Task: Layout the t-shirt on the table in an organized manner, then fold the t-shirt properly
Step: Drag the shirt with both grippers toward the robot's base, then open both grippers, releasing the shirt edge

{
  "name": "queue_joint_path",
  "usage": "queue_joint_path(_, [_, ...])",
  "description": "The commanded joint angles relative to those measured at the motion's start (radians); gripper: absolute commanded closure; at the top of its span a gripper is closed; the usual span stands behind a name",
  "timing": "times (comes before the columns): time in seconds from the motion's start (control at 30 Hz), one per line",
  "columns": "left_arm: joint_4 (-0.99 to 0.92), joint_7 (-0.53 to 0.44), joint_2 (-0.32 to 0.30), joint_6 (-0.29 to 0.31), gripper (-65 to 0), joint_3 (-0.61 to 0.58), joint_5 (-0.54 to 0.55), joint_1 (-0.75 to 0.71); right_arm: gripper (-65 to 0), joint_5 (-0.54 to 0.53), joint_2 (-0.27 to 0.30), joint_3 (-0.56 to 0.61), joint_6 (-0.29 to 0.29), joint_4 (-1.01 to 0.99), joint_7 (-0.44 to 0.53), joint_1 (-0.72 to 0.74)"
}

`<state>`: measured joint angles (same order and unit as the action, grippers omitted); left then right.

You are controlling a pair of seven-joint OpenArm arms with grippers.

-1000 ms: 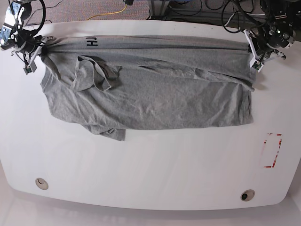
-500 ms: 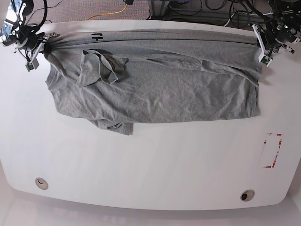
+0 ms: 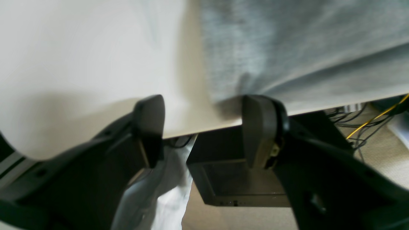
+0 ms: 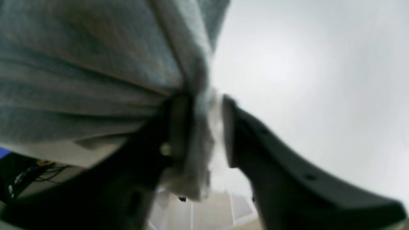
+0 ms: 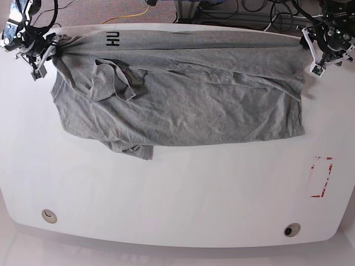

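Wrinkled heather-grey cotton t-shirt (image 5: 183, 100) is spread across the far half of the glossy white table (image 5: 183, 194), top edge along the far rim, black lettering at far left, one sleeve folded onto the body. Right gripper (image 4: 207, 127) is posed at the far-left corner, jaws narrowly parted with a fabric bunch between them. Left gripper (image 3: 203, 127) is posed at the far-right corner, jaws wide apart; the cloth edge touches one finger (image 3: 258, 127), nothing is clamped. Near half of the table is bare, apart from a red rectangular outline (image 5: 321, 177) at right and two round holes (image 5: 49, 215).
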<state>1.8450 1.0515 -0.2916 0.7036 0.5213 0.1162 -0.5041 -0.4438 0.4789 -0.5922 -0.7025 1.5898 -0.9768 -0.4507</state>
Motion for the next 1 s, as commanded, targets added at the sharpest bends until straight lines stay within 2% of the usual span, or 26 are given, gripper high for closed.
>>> queue_joint_path(0.0, [0.015, -0.003, -0.016, -0.005, -36.9, 0.010, -0.025, 0.002, -33.1, 0.009, 0.010, -0.012, 0.004, 0.050, -0.008, -0.006])
queue_joint_path(0.1, [0.017, -0.003, -0.034, -0.005, -36.9, 0.013, -0.040, 0.015, -46.6, 0.009, 0.002, -0.050, 0.004, 0.099, -0.009, -0.023])
queue_joint_path(0.2, [0.020, -0.003, -0.057, -0.005, -36.9, 0.026, -0.036, 0.034, -56.4, 0.009, -0.012, -0.091, 0.004, 0.154, -0.020, -0.030])
queue_joint_path(0.3, [0.022, -0.003, -0.060, -0.005, -36.9, 0.026, -0.036, 0.049, -61.2, 0.009, -0.019, -0.124, 0.004, 0.198, -0.041, -0.027])
queue_joint_path(0.4, [0.022, -0.003, -0.065, -0.005, -36.9, 0.026, -0.039, 0.074, -63.3, 0.009, -0.019, -0.142, 0.004, 0.243, -0.061, -0.012])
queue_joint_path(0.67, [0.022, -0.003, -0.091, -0.005, -36.9, 0.024, -0.040, 0.170, -63.3, 0.001, -0.027, -0.139, 0.004, 0.346, -0.133, 0.059])
queue_joint_path(0.97, [0.022, -0.004, -0.088, -0.005, -36.8, 0.024, -0.042, 0.292, -62.9, -0.131, -0.055, -0.061, 0.004, 0.353, -0.225, 0.154])
